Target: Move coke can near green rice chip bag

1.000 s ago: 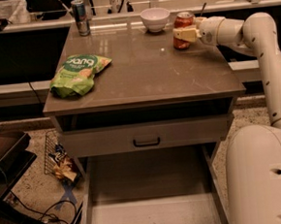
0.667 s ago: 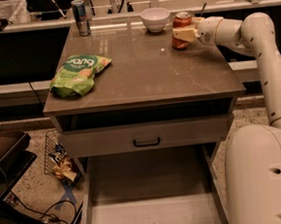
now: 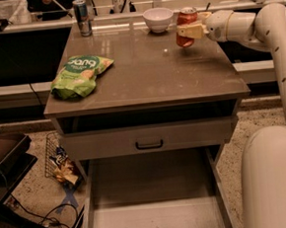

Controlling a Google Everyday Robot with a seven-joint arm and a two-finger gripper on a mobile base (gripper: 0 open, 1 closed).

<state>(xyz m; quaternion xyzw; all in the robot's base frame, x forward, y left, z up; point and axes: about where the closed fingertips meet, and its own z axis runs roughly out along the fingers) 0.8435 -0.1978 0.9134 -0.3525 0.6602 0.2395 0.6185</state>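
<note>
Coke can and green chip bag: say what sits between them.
Camera view: only bare tabletop between coke can and chip bag, bar a tiny pale speck. The white bowl stands behind that line. The hand holds the can near the table's far right.

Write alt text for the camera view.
A robot's gripper clasps a red soda can at the far right of a brown table. A green chip bag lies at the near left; a white bowl and a slim can stand along the back.
</note>
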